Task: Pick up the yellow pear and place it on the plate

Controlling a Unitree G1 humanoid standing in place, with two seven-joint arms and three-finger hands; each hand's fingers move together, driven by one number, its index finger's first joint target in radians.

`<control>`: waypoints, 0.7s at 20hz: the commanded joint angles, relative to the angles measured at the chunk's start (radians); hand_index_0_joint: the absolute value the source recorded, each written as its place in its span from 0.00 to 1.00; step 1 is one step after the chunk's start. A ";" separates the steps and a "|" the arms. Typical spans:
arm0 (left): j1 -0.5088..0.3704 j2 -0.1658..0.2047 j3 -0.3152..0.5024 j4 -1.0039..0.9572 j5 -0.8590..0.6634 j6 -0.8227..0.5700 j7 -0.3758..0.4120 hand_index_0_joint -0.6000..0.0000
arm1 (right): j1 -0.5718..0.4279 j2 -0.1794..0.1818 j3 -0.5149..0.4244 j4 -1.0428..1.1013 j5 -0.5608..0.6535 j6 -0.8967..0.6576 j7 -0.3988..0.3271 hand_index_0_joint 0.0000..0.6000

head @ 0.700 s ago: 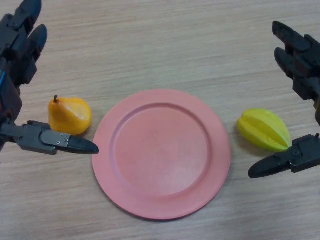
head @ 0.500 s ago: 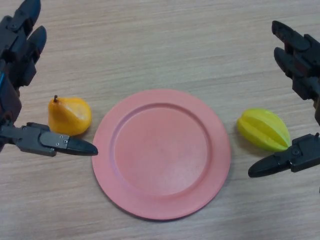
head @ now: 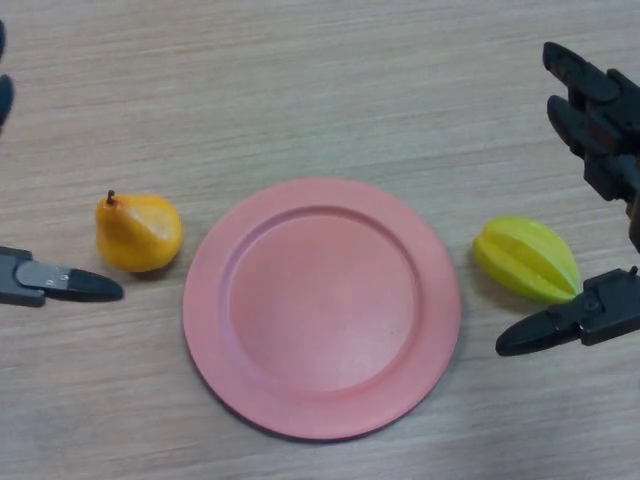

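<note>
The yellow pear (head: 138,232) lies on its side on the wooden table, just left of the pink plate (head: 322,306), stem pointing up-left. My left hand (head: 50,283) shows mostly as a straight thumb at the left edge, just below-left of the pear and apart from it; a fingertip peeks in at the top-left corner. My right hand (head: 600,150) stays at the right edge with its fingers straight and spread, holding nothing.
A yellow-green star fruit (head: 527,259) rests right of the plate, between my right hand's fingers and thumb without being touched. The wooden table (head: 320,80) stretches beyond the plate.
My left hand has pulled back to the left, so most of it has left the view. The pear, plate, star fruit and right hand have stayed put.
</note>
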 commanded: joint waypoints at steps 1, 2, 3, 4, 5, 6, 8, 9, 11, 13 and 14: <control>-0.053 0.072 0.063 0.032 0.020 -0.212 0.042 1.00 | -0.011 -0.007 -0.044 -0.076 0.024 -0.093 -0.061 0.00; -0.071 0.073 0.037 0.107 0.044 -0.249 0.070 1.00 | -0.011 -0.007 -0.058 -0.097 0.042 -0.054 -0.071 0.00; -0.076 0.075 0.023 0.145 0.056 -0.266 0.071 1.00 | -0.010 -0.009 -0.063 -0.102 0.046 -0.047 -0.076 0.00; -0.093 0.074 0.005 0.215 0.044 -0.284 0.073 1.00 | -0.009 -0.011 -0.071 -0.109 0.052 -0.037 -0.086 0.00; -0.100 0.078 -0.006 0.246 0.041 -0.290 0.065 1.00 | -0.009 -0.013 -0.072 -0.107 0.047 -0.042 -0.093 0.00; -0.121 0.081 -0.026 0.325 0.051 -0.320 0.064 1.00 | -0.003 -0.014 -0.076 -0.107 0.037 -0.056 -0.103 0.00; -0.161 0.084 -0.057 0.453 0.052 -0.375 0.084 1.00 | 0.002 -0.014 -0.077 -0.117 0.031 -0.046 -0.107 0.00; -0.174 0.085 -0.068 0.484 0.046 -0.370 0.081 1.00 | 0.004 -0.012 -0.079 -0.123 0.035 -0.038 -0.108 0.00; -0.211 0.074 -0.104 0.576 0.053 -0.385 0.093 1.00 | 0.008 -0.006 -0.093 -0.157 0.066 0.016 -0.112 0.00; -0.252 0.058 -0.130 0.663 0.043 -0.422 0.105 1.00 | 0.016 -0.010 -0.097 -0.177 0.073 0.046 -0.114 0.00; -0.277 0.051 -0.142 0.715 0.034 -0.449 0.110 1.00 | 0.018 -0.013 -0.102 -0.189 0.073 0.054 -0.112 0.00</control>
